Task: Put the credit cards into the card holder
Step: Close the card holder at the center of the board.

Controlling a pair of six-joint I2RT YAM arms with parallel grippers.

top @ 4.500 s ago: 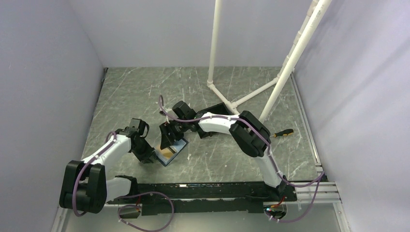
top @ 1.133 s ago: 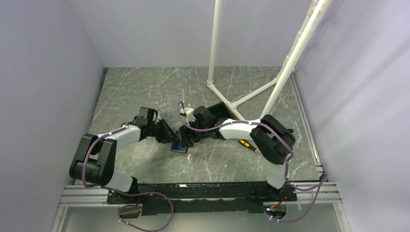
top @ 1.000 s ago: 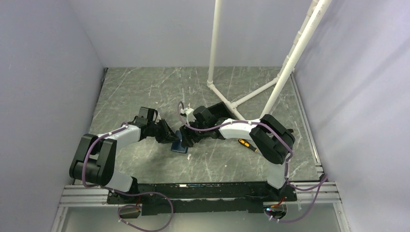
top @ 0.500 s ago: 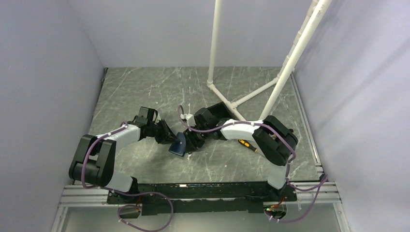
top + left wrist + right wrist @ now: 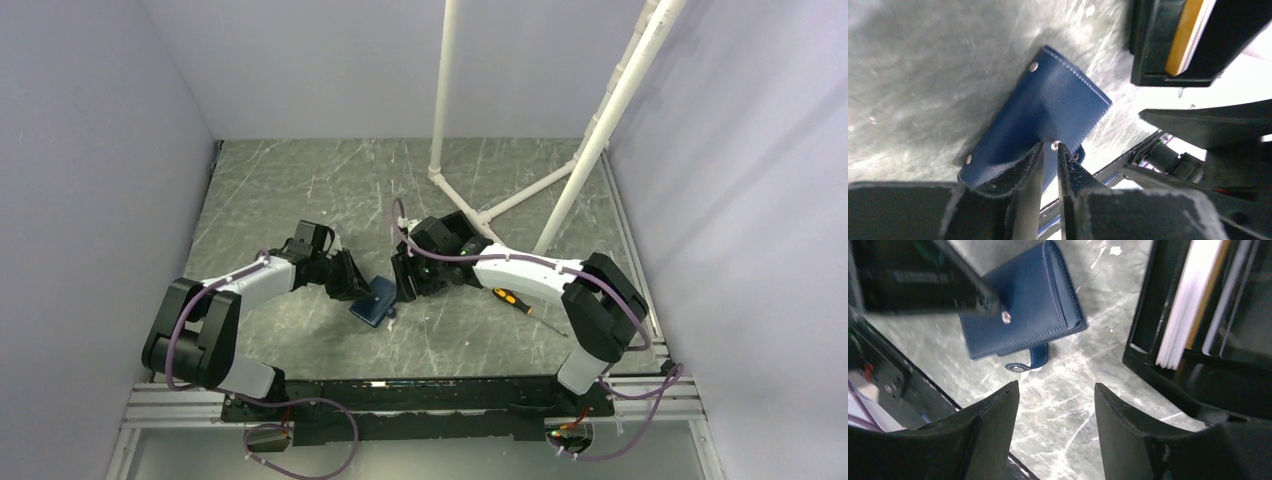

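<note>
Grey, white-veined tabletop [image 5: 300,190] spreads open beyond the card holder [image 5: 374,301], a flat, stitched dark-blue rectangle with metal snaps lying between the arms. The left fingers [image 5: 1023,172] are closing over its face. The right fingers [image 5: 990,432] stand parted and empty. Thin credit cards [image 5: 1182,315], whitish and orange-gold, stand on edge in a black box [image 5: 1148,355] just beside.

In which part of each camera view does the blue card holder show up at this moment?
Top external: the card holder sits at centre, between the two arms' tips.
Left wrist: the card holder is mid-frame, lying diagonally.
Right wrist: the card holder is upper centre-left.
Shared landmark: the left gripper, closing over the holder's face. It shows as the dark bar at upper left in the right wrist view.
</note>
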